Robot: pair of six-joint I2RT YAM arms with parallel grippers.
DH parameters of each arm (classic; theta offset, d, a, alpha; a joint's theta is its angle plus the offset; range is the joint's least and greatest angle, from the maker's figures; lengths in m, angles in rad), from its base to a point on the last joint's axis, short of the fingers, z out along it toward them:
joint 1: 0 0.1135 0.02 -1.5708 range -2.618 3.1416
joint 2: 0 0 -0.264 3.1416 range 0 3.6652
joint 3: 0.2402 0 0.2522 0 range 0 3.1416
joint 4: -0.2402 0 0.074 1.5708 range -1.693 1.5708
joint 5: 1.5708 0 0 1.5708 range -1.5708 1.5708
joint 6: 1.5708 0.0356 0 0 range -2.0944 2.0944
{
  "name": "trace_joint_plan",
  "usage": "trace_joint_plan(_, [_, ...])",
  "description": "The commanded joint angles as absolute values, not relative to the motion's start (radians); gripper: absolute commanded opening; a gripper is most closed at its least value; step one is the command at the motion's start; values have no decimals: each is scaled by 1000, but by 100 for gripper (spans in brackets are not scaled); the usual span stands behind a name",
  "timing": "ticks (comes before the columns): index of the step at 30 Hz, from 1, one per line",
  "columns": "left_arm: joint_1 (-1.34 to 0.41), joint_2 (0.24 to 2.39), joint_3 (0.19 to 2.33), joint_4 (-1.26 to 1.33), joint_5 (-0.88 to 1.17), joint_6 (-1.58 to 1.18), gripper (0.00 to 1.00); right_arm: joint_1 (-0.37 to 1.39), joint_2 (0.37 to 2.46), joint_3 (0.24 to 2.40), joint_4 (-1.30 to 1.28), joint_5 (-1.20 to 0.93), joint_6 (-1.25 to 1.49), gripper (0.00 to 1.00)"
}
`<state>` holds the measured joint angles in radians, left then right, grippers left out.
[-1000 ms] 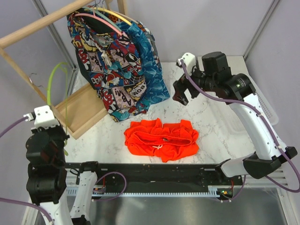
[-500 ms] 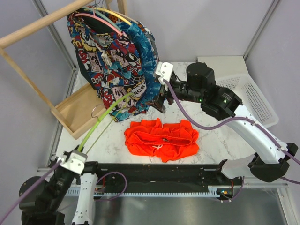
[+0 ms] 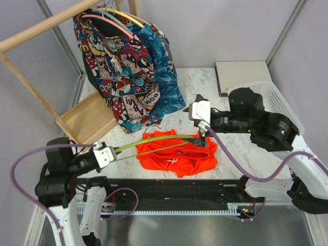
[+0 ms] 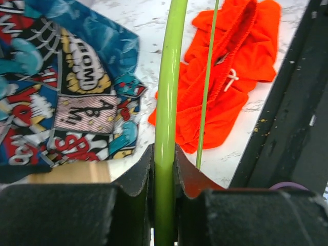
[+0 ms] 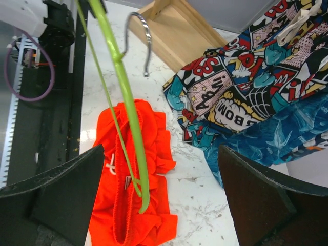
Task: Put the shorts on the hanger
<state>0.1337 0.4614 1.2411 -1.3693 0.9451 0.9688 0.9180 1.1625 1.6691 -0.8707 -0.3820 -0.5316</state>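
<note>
The orange-red shorts (image 3: pixel 177 156) lie flat on the marble table near the front, with the white drawstring facing up. My left gripper (image 3: pixel 110 152) is shut on one end of the lime-green hanger (image 3: pixel 154 141) and holds it level across the shorts. In the left wrist view the jaws (image 4: pixel 164 159) pinch the hanger's bar (image 4: pixel 169 77), with the shorts (image 4: pixel 230 66) beyond. My right gripper (image 3: pixel 202 136) is open above the shorts' right end. In the right wrist view (image 5: pixel 161 169) the hanger (image 5: pixel 128 97) reaches between the wide fingers, over the shorts (image 5: pixel 154 169). The hanger's metal hook (image 5: pixel 141 31) points away.
A comic-print garment (image 3: pixel 118 66) and a blue patterned garment (image 3: pixel 166 82) hang from a wooden rack at the back left. The rack's wooden base (image 3: pixel 87 118) lies below them. A white basket (image 3: pixel 279 100) and a grey box (image 3: pixel 241 77) are at the right. A black rail (image 3: pixel 169 184) runs along the front edge.
My left arm swung the hanger down from the left side to lie across the shorts. My right arm moved from the back towards the shorts' right end.
</note>
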Motion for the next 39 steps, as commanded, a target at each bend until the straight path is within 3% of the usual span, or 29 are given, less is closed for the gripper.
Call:
trace_joint_plan(1, [140, 495, 1134, -1419, 1167, 1205, 2, 917, 1063, 1553, -927, -451, -520, 98])
trace_joint_plan(9, [140, 549, 1032, -1256, 1324, 1212, 2, 916, 999, 1353, -775, -483, -404, 97])
trace_joint_plan(20, [120, 647, 1026, -1275, 1301, 1253, 6, 916, 1169, 1348, -568, -577, -86, 78])
trace_joint_plan(27, [114, 695, 1020, -1266, 1302, 1250, 8, 926, 1230, 1365, -502, -629, -11, 52])
trace_joint_plan(32, [101, 710, 1006, -1247, 1302, 1241, 12, 945, 1267, 1374, -454, -629, 35, 45])
trace_joint_plan(35, [84, 722, 1003, -1236, 1299, 1223, 19, 948, 1287, 1394, -456, -620, 32, 30])
trace_joint_plan(36, [74, 730, 1002, -1229, 1296, 1195, 25, 946, 1289, 1397, -460, -617, 29, 7])
trace_joint_plan(37, [69, 733, 1003, -1206, 1290, 1175, 29, 946, 1289, 1399, -469, -606, 14, 0])
trace_joint_plan(39, [67, 745, 1003, -1174, 1285, 1103, 36, 946, 1273, 1394, -514, -578, -17, 0])
